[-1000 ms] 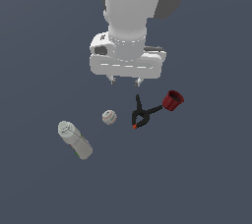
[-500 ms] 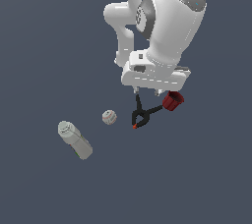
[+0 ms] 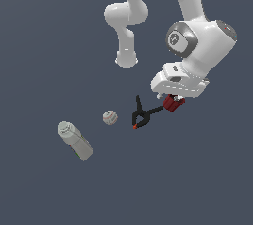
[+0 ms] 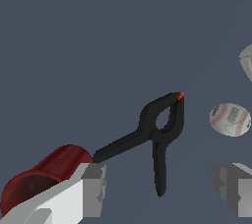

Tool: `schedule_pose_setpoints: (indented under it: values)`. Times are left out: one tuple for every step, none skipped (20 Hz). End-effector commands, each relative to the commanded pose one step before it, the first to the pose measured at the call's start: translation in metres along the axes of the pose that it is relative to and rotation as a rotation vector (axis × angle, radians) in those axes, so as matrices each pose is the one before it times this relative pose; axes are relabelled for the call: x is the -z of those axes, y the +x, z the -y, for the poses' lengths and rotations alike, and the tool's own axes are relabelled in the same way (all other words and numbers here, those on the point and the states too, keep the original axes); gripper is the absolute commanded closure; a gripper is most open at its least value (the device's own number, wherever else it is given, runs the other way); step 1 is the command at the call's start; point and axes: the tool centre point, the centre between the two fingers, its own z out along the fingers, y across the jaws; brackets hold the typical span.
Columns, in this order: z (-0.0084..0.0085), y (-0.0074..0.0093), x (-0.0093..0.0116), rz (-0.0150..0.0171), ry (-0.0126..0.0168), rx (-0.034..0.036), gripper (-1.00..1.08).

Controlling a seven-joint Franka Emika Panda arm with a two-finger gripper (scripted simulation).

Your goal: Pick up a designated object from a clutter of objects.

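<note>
The gripper (image 4: 160, 183) has its two fingers (image 4: 93, 188) spread wide apart, with nothing between them; in the wrist view the gap holds only bare floor and one handle of the clamp (image 4: 157, 129). One finger sits right against the side of the red mug (image 4: 47, 176), though whether it actually touches cannot be told. The mug stands upright, its dark open mouth facing up. In the exterior view the mug (image 3: 173, 102) shows just under the white hand of the arm (image 3: 200, 46), partly hidden by the gripper (image 3: 174, 95) above it, and its handle cannot be made out. The clamp (image 3: 143, 115) lies just beside the mug toward the exterior view's left; one long black handle reaches to the mug's base and seems to meet it, the other handle splays away, and the orange-tipped nose points away from the mug. Further to the exterior view's left, near the clamp but apart from it, rests the small white ball (image 3: 109, 117) with red stitching, also seen in the wrist view (image 4: 229, 119) beyond the clamp's nose. Well apart from these, furthest to the exterior view's left, the pale capped bottle (image 3: 75, 140) stands upright on the dark grey floor (image 3: 49, 46).
</note>
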Motion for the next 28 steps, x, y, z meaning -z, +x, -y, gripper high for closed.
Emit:
schedule_pose_setpoints:
  values:
    - [0.02891, -0.01007, -0.00934, -0.01393, -0.02485, 0.02491, -0.60]
    - [0.01154, -0.00428, -0.00333, -0.00598, -0.00878, 0.01030, -0.60]
    - [0.01156, -0.00448, -0.00320, -0.00631, -0.00826, 0.01044, -0.60]
    - [0.01152, -0.00465, -0.00304, -0.00658, -0.00771, 0.01053, -0.60]
    - [0.01105, -0.00463, -0.00279, -0.00656, -0.00688, 0.01020, -0.60]
    - [0.01045, -0.00454, -0.00252, -0.00642, -0.00606, 0.00976, -0.60]
    - [0.00986, -0.00442, -0.00228, -0.00623, -0.00530, 0.00928, -0.60]
    - [0.00926, -0.00428, -0.00206, -0.00599, -0.00462, 0.00880, -0.60]
    - [0.00867, -0.00412, -0.00185, -0.00572, -0.00400, 0.00831, -0.60]
    - [0.00806, -0.00392, -0.00167, -0.00540, -0.00344, 0.00777, -0.60]
    - [0.00746, -0.00372, -0.00149, -0.00508, -0.00294, 0.00725, -0.60]
    - [0.00686, -0.00349, -0.00133, -0.00472, -0.00250, 0.00670, -0.60]
    - [0.00627, -0.00325, -0.00117, -0.00436, -0.00212, 0.00617, -0.60]
    - [0.00565, -0.00298, -0.00104, -0.00395, -0.00176, 0.00558, -0.60]
    - [0.00507, -0.00271, -0.00090, -0.00357, -0.00147, 0.00504, -0.60]
    - [0.00445, -0.00242, -0.00078, -0.00315, -0.00120, 0.00443, -0.60]
    - [0.00385, -0.00211, -0.00067, -0.00273, -0.00097, 0.00384, -0.60]
    - [0.00327, -0.00182, -0.00055, -0.00234, -0.00078, 0.00329, -0.60]
    - [0.00267, -0.00149, -0.00044, -0.00191, -0.00060, 0.00268, -0.60]
    - [0.00207, -0.00116, -0.00035, -0.00148, -0.00044, 0.00207, -0.60]
    - [0.00150, -0.00084, -0.00023, -0.00108, -0.00031, 0.00152, -0.60]
    - [0.00088, -0.00050, -0.00015, -0.00062, -0.00018, 0.00088, -0.60]
    - [0.00034, -0.00019, -0.00002, -0.00028, -0.00008, 0.00039, -0.60]
    - [-0.00123, 0.00055, 0.00027, 0.00152, 0.00041, -0.00036, -0.60]
    - [0.00001, 0.00000, -0.00041, 0.00000, 0.00000, 0.00000, -0.60]
    - [0.00004, -0.00001, -0.00124, 0.00000, 0.00000, 0.00000, -0.60]
    - [0.00006, -0.00003, -0.00206, 0.00000, 0.00000, 0.00000, -0.60]
    - [0.00008, -0.00006, -0.00288, 0.00000, 0.00000, 0.00000, -0.60]
